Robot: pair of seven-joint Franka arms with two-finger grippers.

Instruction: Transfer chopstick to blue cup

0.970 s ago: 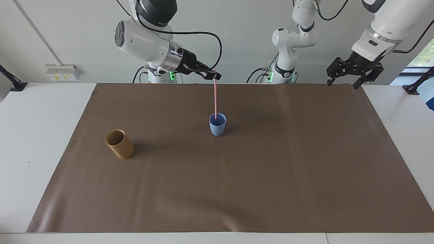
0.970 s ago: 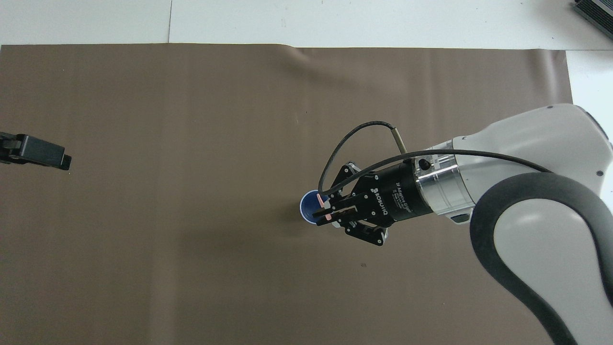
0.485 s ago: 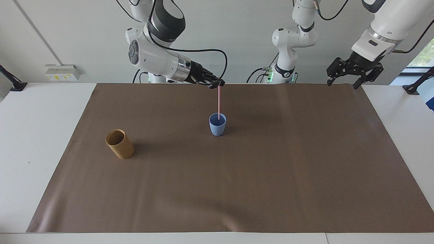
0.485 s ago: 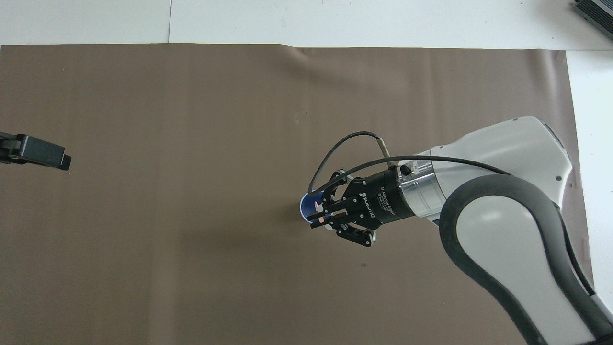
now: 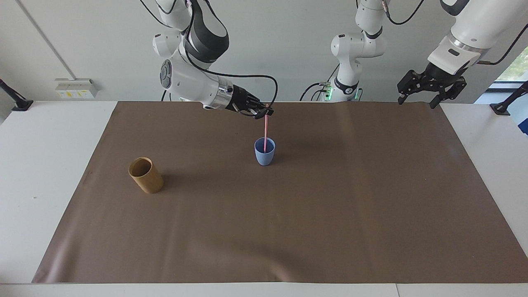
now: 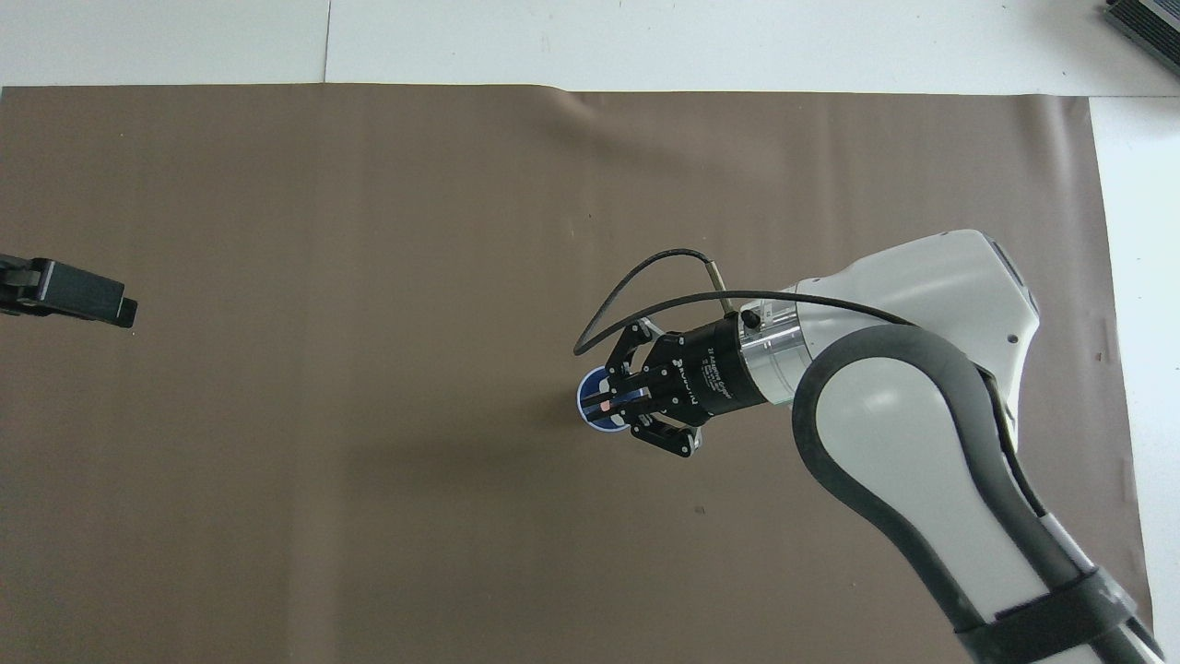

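A brown mat (image 5: 288, 214) covers most of the white table (image 5: 41, 165), and in the overhead view the right arm's bulky white and grey links hide a good stretch of it at that arm's end, tan-brown cup included. That tan-brown cup (image 5: 146, 175) shows only in the facing view, standing upright on the mat toward the right arm's end, well apart from the blue cup (image 5: 264, 151) near the middle. The right gripper (image 5: 264, 112) hangs over the blue cup, its fingertips pinched together on the top of the pink chopstick (image 5: 266, 130); the chopstick stands nearly upright with its lower end inside the cup, though whether that end touches the bottom is hidden by the cup wall. From above only a small pink dot (image 6: 604, 405) of it peeks between the fingers, over the cup's rim (image 6: 584, 406). White lettering on the gripper's black body seems to read ROBOTIQ, sideways. The left gripper (image 5: 420, 95) waits in the air over the mat's edge at its own end, fingers spread wide and holding nothing; the overhead view cuts it off to a dark tip (image 6: 78, 295).
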